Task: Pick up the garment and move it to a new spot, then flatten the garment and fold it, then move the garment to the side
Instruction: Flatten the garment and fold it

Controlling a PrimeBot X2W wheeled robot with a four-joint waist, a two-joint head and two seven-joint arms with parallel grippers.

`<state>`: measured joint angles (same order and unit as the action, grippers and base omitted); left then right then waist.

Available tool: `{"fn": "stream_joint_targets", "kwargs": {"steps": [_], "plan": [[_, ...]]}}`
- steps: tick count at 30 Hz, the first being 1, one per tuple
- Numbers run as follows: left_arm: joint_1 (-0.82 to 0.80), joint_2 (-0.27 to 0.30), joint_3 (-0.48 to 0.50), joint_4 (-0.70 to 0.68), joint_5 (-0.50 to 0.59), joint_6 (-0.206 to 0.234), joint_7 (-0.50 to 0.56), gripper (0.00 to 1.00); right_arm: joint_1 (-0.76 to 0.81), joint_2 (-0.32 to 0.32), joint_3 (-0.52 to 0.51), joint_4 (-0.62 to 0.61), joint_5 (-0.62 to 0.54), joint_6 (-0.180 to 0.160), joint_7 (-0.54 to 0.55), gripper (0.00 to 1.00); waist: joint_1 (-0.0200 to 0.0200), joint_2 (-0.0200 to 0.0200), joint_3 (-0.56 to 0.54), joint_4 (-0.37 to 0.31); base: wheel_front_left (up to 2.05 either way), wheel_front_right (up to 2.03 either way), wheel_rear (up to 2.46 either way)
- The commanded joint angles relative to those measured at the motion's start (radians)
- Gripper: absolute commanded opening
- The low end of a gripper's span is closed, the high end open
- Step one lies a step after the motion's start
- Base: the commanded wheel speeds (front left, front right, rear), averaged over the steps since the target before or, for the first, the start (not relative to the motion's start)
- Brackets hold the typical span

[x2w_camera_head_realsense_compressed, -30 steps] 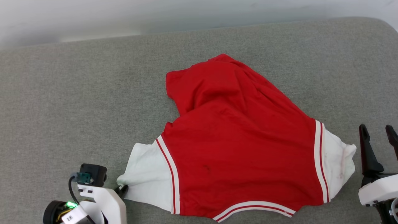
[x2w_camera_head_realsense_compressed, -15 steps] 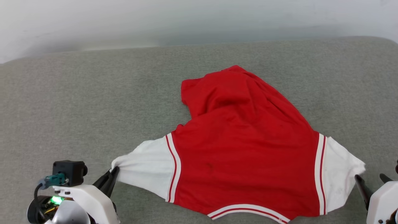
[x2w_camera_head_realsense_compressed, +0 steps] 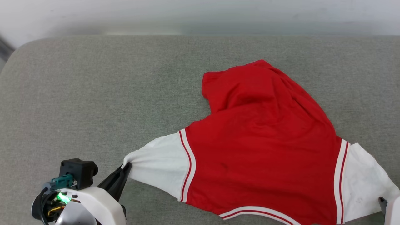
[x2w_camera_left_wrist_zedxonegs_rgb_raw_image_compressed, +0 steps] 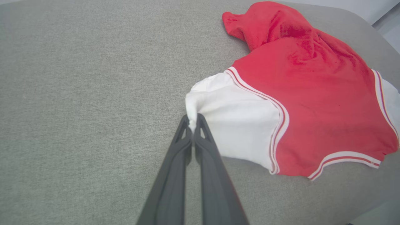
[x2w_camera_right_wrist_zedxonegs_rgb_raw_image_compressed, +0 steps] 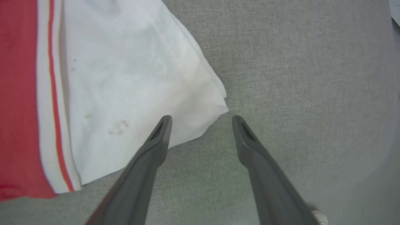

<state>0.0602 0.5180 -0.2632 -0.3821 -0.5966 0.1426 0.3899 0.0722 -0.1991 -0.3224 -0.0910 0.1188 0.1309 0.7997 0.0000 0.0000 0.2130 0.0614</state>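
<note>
The garment (x2w_camera_head_realsense_compressed: 262,150) lies rumpled on the grey cushion (x2w_camera_head_realsense_compressed: 93,93), one white sleeve's tip pinched in the closed left gripper (x2w_camera_left_wrist_zedxonegs_rgb_raw_image_compressed: 192,120), while the right gripper (x2w_camera_right_wrist_zedxonegs_rgb_raw_image_compressed: 201,120) stands wide open at the other sleeve's corner, holding nothing.

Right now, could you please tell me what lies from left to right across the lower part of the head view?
Left hand → white sleeve it pinches → red shirt body → other white sleeve.
</note>
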Motion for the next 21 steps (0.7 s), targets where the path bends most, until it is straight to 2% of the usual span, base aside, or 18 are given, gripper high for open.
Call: {"fn": "stream_joint_targets", "kwargs": {"steps": [1, 5, 11, 14, 15, 16, 17, 21], "plan": [[0.008, 0.006, 0.0, -0.009, 0.003, 0.007, 0.004, 0.0, -0.003, 0.002, -0.011, 0.016, -0.015, 0.0, -0.014, 1.0, 0.0, 0.0, 0.012, 0.013, 0.0, 0.0, 0.0], [0.01, 0.012, -0.003, -0.023, 0.003, 0.008, 0.015, 0.0, -0.021, 0.004, -0.013, 0.064, -0.008, 0.0, -0.029, 1.0, 0.0, 0.0, 0.024, 0.023, 0.0, 0.0, 0.0], [0.008, 0.014, -0.001, -0.037, -0.014, 0.005, 0.025, 0.0, -0.042, -0.012, 0.032, 0.16, -0.014, 0.0, -0.056, 1.0, 0.0, 0.0, 0.044, 0.032, 0.0, 0.0, 0.0], [-0.003, 0.018, 0.0, -0.035, -0.011, 0.004, 0.024, 0.0, -0.057, 0.002, 0.063, 0.216, 0.005, 0.001, -0.072, 0.98, 0.0, 0.0, 0.052, 0.037, 0.0, 0.0, 0.0], [-0.005, 0.018, 0.001, -0.033, -0.011, 0.004, 0.022, 0.0, -0.062, 0.007, 0.067, 0.232, 0.009, 0.001, -0.077, 0.34, 0.0, 0.0, 0.051, 0.037, 0.0, 0.0, 0.0], [-0.006, 0.018, 0.002, -0.032, -0.012, 0.004, 0.02, 0.0, -0.064, 0.006, 0.077, 0.246, 0.01, 0.002, -0.083, 0.03, 0.0, 0.0, 0.05, 0.038, 0.0, 0.0, 0.0], [-0.006, 0.018, 0.003, -0.03, -0.015, 0.004, 0.019, 0.0, -0.064, 0.002, 0.082, 0.255, 0.01, 0.002, -0.087, 0.0, 0.0, 0.0, 0.049, 0.038, 0.0, 0.0, 0.0], [-0.001, 0.021, 0.008, -0.025, -0.021, 0.005, 0.017, 0.0, -0.074, -0.017, 0.084, 0.252, 0.021, 0.001, -0.115, 0.0, 0.0, 0.0, 0.037, 0.034, 0.0, 0.0, 0.0]]}}
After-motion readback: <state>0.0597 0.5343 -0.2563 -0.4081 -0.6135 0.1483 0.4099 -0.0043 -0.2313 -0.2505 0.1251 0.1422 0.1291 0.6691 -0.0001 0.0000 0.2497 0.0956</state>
